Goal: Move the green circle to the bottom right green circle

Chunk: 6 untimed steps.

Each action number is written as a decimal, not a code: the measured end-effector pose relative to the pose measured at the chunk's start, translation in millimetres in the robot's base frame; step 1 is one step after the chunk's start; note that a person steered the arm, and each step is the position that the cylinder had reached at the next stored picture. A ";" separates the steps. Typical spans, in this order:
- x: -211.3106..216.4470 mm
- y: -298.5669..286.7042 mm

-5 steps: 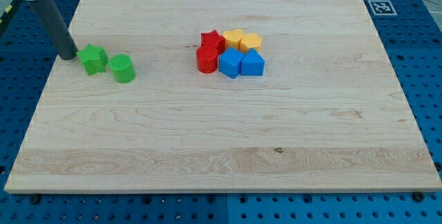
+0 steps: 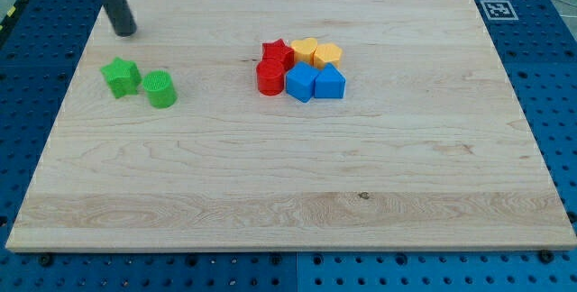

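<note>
The green circle stands on the wooden board at the view's left. A green star sits just to its left, close beside it. My tip is at the view's upper left, above the green star and apart from both green blocks.
A cluster sits at the board's upper middle: a red star, a red circle, a yellow heart, a yellow hexagon, a blue cube and another blue block. A marker tag lies off the board's upper right corner.
My tip has moved from the left side of the green star up and to the right, away from it. The blocks have not moved.
</note>
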<state>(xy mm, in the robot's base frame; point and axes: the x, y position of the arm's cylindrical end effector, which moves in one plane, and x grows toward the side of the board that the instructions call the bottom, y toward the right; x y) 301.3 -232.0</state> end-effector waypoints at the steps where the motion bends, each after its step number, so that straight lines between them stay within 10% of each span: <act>1: 8.7 20.4; 6: 103.5 72.8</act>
